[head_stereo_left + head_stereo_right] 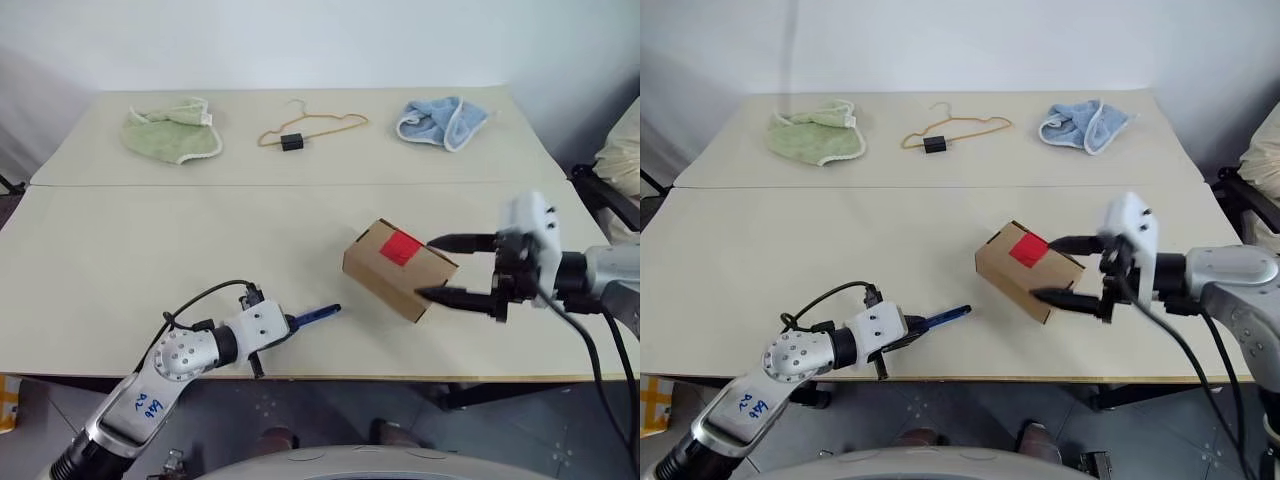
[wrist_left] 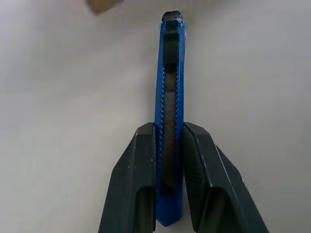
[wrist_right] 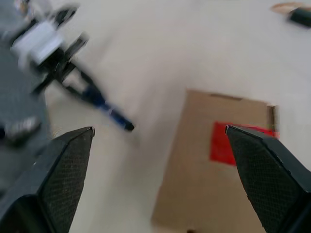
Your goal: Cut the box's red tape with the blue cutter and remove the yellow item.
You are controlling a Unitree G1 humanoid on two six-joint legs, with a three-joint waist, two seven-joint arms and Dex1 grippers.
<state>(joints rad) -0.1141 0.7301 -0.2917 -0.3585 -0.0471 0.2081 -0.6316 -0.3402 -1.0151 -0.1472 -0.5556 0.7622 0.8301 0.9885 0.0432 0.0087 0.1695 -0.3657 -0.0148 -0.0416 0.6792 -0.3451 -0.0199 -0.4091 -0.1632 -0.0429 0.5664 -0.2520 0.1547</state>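
Your left gripper (image 1: 292, 323) pinches the slim blue cutter (image 1: 318, 315), ribbed plastic, near the tabletop's (image 1: 150, 250) front edge, tip toward the box (image 1: 398, 268). Your right gripper (image 1: 447, 267) has its textured black fingers spread wide at the box's right end. The box is plain brown cardboard, closed, red tape (image 1: 401, 246) square on top, sitting right of centre.

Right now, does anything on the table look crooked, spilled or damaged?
Only the box looks askew: it sits turned at an angle to the table's edges. Its red tape looks uncut, and nothing is spilled or visibly damaged.
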